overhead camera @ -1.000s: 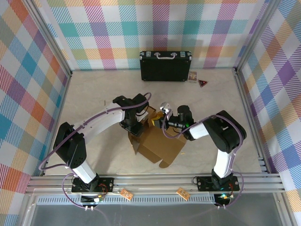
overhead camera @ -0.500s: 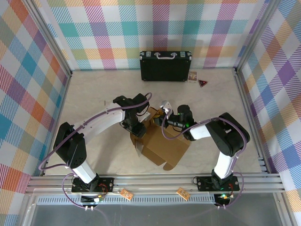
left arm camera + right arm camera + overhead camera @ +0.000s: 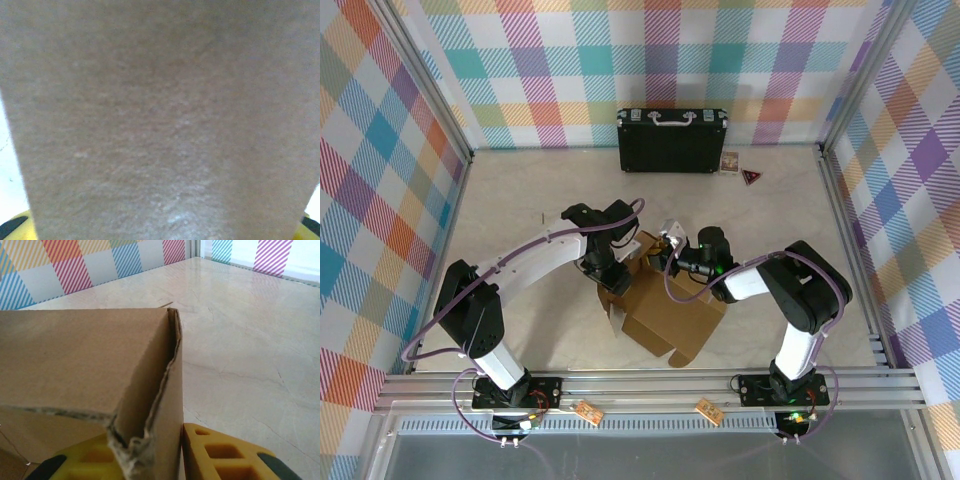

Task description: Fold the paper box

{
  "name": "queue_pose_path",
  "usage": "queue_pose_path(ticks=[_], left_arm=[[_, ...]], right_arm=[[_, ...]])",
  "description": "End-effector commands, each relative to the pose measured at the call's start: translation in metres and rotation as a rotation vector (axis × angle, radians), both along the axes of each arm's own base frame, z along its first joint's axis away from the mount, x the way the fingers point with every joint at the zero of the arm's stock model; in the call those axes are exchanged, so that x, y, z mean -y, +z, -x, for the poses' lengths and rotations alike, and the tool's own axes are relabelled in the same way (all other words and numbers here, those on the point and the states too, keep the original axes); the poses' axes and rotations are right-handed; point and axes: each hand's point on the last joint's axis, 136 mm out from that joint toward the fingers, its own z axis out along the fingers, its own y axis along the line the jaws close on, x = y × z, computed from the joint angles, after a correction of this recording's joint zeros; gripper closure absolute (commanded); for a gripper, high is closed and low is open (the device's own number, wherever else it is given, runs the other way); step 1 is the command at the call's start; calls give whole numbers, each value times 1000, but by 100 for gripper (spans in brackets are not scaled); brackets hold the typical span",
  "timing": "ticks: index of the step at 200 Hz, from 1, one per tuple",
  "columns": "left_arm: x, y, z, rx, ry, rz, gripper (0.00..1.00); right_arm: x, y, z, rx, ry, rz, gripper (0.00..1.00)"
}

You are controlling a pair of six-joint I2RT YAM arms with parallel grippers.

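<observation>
The paper box [image 3: 672, 316] sits half-folded at the middle of the pale table [image 3: 505, 205], between the two arms. It lies skewed to the table edges, and one loose flap sticks out at its near-left corner.

In the right wrist view a doubled cardboard wall with a ragged edge stands between the yellow fingers [image 3: 225, 456] of the right gripper [image 3: 150, 460]. The jaws are narrow, one finger on each side of the wall, but they do not pinch it yet. From above, this gripper meets the box at its far edge.

The left gripper [image 3: 610, 268] is at the box's far-left corner. Its wrist camera looks straight onto a flat brown panel, with a yellow fingertip [image 3: 15, 227] peeking out at each lower corner. The panel spans the gap between them, but I cannot tell whether it is gripped.

Well behind the box, a black hard case [image 3: 670, 142] with a silver handle stands against the plaid back wall. A small card [image 3: 730, 162] and a red triangle [image 3: 751, 177] lie just to its right.
</observation>
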Motion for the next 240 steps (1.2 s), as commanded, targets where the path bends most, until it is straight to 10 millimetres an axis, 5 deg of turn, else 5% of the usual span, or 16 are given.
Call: queue_pose_path(ticks=[1,87,118,136,208,240], left_arm=[[14,12,2,2,-43,67,56],[13,12,1,10,-47,64,56],[12,11,1,9,-47,61,56],[11,13,1,16,-47,60,56],[11,14,-2,24,-45,50,56],[12,17,-3,31,-49,57,56]], right_arm=[[-9,-4,14,29,73,21,72],[-11,-15,13,35,51,52,75],[-4,-13,-5,22,-64,50,92],[-4,-7,-9,2,-92,19,94],[-8,-22,2,36,-49,93,82],[-7,-29,-1,46,-60,111,83]])
